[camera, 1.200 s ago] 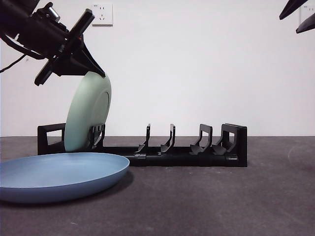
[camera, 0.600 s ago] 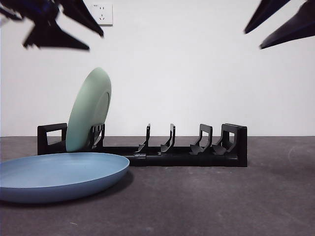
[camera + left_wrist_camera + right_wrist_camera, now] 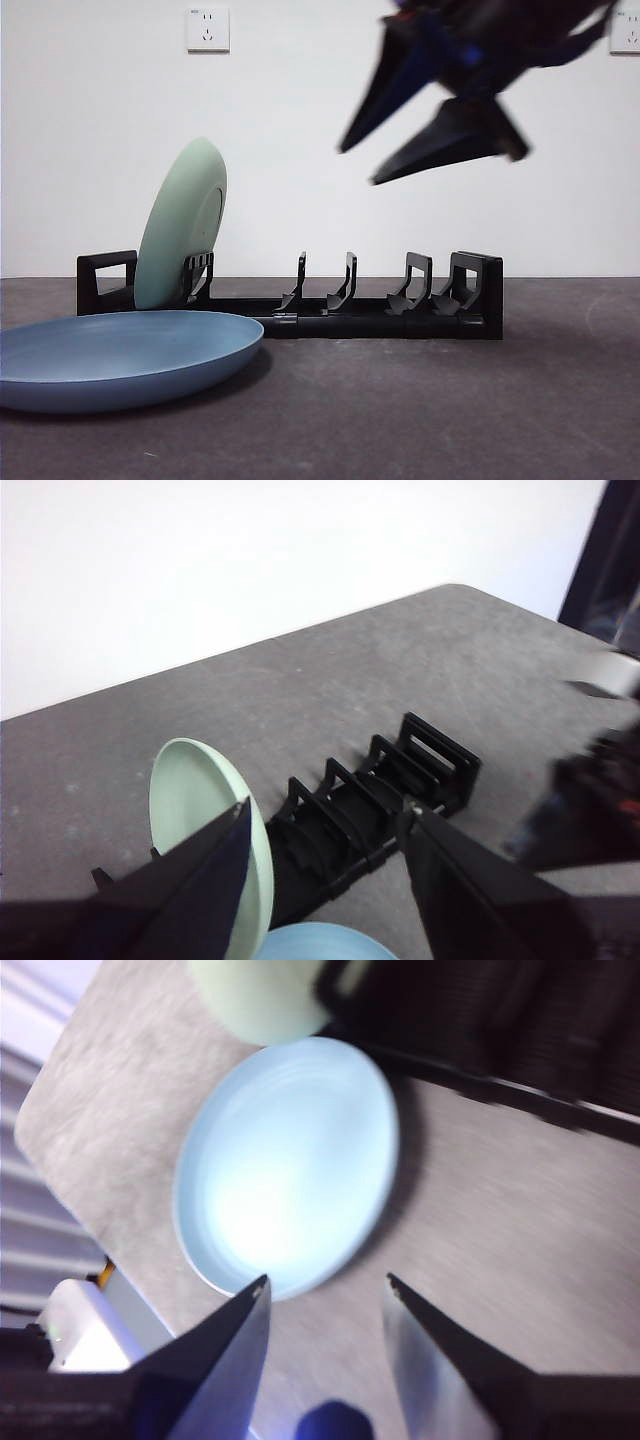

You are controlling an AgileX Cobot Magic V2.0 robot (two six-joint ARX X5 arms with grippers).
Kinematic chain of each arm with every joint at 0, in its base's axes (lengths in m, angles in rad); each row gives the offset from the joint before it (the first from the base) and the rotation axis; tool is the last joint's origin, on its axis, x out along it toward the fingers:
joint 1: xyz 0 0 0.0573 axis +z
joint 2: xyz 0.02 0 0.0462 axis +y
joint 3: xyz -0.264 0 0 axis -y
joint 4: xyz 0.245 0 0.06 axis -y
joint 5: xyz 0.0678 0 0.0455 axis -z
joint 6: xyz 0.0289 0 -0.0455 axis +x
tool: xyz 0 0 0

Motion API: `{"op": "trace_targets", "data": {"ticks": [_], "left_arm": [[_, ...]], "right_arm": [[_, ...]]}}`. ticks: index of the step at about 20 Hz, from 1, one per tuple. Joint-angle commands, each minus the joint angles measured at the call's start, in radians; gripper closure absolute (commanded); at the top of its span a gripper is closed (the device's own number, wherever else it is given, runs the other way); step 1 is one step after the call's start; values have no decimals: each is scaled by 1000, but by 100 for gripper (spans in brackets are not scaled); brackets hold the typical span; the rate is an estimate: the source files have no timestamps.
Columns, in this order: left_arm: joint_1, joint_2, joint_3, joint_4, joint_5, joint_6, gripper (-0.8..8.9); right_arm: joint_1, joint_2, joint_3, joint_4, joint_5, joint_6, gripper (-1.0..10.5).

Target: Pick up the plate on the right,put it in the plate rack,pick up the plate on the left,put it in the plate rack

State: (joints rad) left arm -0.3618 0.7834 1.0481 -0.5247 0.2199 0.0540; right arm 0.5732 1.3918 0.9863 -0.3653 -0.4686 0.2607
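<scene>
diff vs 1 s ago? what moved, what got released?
The left pincer let go of the green plate, rose and left the front view; its jaws are open. The right pincer swept in from the top corner toward the blue plate, jaws open, holding nothing. The green plate settled a little more upright in the plate rack. Blue plate and rack did not move.

Green plate [image 3: 183, 222] upright in plate rack [image 3: 300, 300], blue plate [image 3: 120, 358] flat, blurred claw [image 3: 400, 135] above
</scene>
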Motion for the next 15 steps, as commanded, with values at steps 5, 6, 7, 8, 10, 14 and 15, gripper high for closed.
{"op": "trace_targets", "data": {"ticks": [5, 6, 7, 8, 10, 14, 15], "left_arm": [[-100, -84, -5, -166, -185, 31, 561], [-116, -85, -5, -195, -202, 32, 561], [-127, -85, -5, -218, -217, 34, 561], [-142, -85, -5, -239, -233, 37, 562], [-163, -85, -5, -255, -248, 47, 562], [-176, -85, -5, -255, -250, 47, 562], [-176, -85, -5, -255, -250, 47, 562]], "right_arm": [[80, 296, 162, 12, 35, -24, 748], [88, 340, 180, 13, 43, -23, 748], [93, 375, 196, 14, 48, -22, 748], [99, 412, 215, 14, 56, -21, 749], [104, 470, 240, 25, 55, -14, 750], [104, 527, 252, 56, 56, 3, 757], [104, 534, 252, 61, 57, 3, 757]]}}
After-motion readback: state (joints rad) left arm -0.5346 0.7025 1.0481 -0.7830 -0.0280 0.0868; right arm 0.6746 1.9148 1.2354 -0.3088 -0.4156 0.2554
